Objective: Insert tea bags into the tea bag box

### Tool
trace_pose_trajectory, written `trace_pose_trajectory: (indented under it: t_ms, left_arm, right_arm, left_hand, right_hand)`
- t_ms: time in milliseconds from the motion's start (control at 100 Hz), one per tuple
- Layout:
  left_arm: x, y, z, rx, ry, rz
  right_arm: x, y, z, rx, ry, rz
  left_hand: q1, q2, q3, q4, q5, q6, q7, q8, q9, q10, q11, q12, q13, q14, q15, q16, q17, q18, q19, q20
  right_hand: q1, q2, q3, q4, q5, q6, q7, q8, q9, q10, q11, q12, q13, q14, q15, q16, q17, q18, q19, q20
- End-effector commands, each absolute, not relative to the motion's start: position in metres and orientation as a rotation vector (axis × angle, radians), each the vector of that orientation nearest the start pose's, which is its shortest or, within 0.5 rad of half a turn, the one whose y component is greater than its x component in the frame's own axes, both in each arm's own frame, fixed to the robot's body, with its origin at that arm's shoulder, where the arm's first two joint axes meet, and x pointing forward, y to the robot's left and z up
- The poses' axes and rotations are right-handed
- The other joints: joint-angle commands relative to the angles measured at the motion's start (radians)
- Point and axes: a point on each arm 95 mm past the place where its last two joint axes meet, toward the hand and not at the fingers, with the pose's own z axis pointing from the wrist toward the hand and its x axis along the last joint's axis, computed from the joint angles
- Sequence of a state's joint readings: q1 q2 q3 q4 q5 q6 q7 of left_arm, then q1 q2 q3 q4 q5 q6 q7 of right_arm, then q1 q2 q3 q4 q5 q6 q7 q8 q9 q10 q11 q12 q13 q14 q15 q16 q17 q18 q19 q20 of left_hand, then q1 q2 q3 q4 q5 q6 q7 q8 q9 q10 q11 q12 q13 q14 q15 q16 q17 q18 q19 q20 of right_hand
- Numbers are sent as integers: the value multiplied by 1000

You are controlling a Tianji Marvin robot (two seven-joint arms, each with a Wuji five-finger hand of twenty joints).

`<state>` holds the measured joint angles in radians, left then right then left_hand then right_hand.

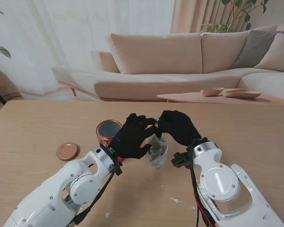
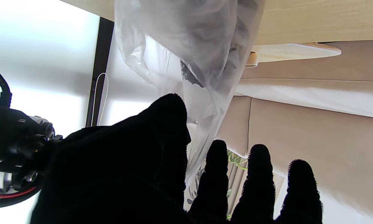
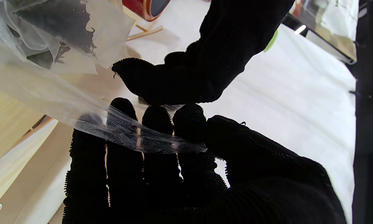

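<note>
From the stand view we see one table (image 1: 33, 127), and our two black hands meet over its middle: the right hand (image 1: 179, 126) grips the top edge of one clear bag (image 1: 157, 151), which hangs between them with dark tea bags inside; we cannot count them. One copper tin (image 1: 108, 132) stands open just left of the left hand, and its one lid (image 1: 67, 151) lies flat farther left, apart from the tin. Behind the table is one sofa (image 1: 180, 61). In the left wrist view, the bag (image 2: 186, 56) hangs beside the thumb (image 2: 167, 124), while three other fingers are stretched out and free. In the right wrist view, the film of the bag (image 3: 127, 137) is stretched across four fingers and pinched at the thumb; the left hand (image 3: 205, 62) is near it on the other side, and one part of the tin (image 3: 146, 7) shows.
</note>
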<state>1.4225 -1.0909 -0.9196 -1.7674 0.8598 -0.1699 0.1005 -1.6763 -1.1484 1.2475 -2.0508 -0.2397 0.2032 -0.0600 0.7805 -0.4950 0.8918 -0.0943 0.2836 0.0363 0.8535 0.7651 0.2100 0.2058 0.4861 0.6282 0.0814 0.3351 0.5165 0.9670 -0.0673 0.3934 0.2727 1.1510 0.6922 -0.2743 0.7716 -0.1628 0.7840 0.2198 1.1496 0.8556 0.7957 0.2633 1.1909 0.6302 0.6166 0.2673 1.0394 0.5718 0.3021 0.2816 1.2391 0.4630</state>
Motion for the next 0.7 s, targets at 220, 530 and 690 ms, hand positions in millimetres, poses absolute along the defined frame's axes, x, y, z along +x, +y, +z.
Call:
trace_pose_trajectory:
  t_ms: [220, 530, 690]
  left_arm:
    - [370, -138, -257, -925, 1589, -2035]
    - [373, -142, -261, -964, 1572, -2035]
    - [374, -145, -262, -1005, 1542, -2058]
  right_arm:
    - [354, 57, -206, -2063, -950, -2436]
    - [349, 56, -204, -2050, -938, -2455]
    - [350, 55, -204, -2054, -939, -2457]
  left_hand:
    - [28, -25, 36, 8, -85, 84, 57, 66, -35, -34, -56, 31, -45, -14, -15, -2, -8, 3, 22, 28]
    - [75, -7, 25, -9, -6, 135, 90, 107, -37, -28, -52, 53, -45, -17, -12, 15, -6, 2, 25, 33]
    - [238, -37, -112, -70, 99, 222, 186, 80, -34, -18, -11, 67, -42, -17, 12, 22, -2, 5, 27, 41]
  right_hand:
    - [2, 19, 14, 5, 3, -41, 22, -5, 2, 1, 22, -6, 27, -10, 23, 8, 7, 2, 56, 3]
    - [2, 19, 11, 6, 2, -38, 26, -4, 2, 2, 25, -5, 28, -10, 25, 10, 8, 2, 58, 4]
    - [2, 19, 12, 7, 2, -37, 27, -4, 2, 0, 26, -4, 28, -10, 25, 10, 8, 3, 58, 4]
